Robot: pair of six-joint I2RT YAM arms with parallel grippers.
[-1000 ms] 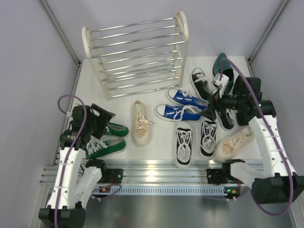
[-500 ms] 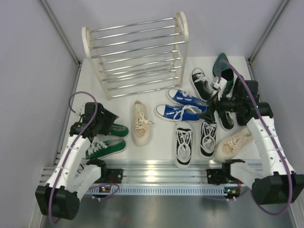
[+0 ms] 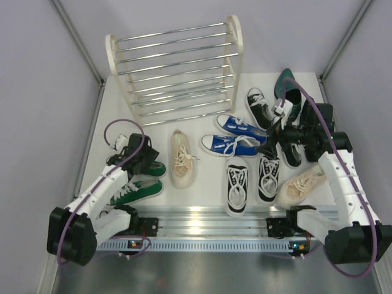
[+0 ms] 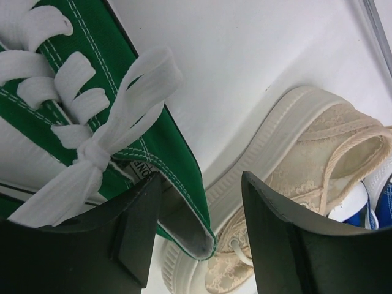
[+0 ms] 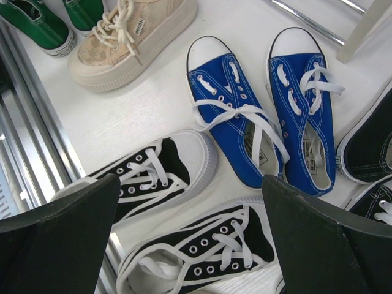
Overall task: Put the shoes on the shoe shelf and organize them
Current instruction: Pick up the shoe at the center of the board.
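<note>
The shoe shelf (image 3: 174, 70) stands bare at the back left, with the shoes spread on the white table in front of it. My left gripper (image 3: 147, 164) (image 4: 199, 190) is open, its jaws straddling the heel wall of the farther green sneaker (image 3: 154, 168) (image 4: 147, 141). One finger touches the inside of the wall. The other stands a gap away on the outside. The second green sneaker (image 3: 136, 190) lies just nearer. My right gripper (image 3: 269, 142) (image 5: 190, 190) hangs wide open and holds nothing, above the black-and-white sneakers (image 5: 153, 171) and beside the blue pair (image 3: 236, 144) (image 5: 236, 116).
A beige sneaker (image 3: 182, 158) (image 4: 306, 159) lies right of the green pair, its mate (image 3: 301, 184) at the front right. Another black-and-white pair (image 3: 260, 107) and a dark green dress shoe (image 3: 288, 82) sit at the back right. A metal rail (image 3: 202, 220) runs along the near edge.
My left arm has come down onto the green sneaker's heel, and its jaws have narrowed around the heel wall. The right arm has stayed still.
</note>
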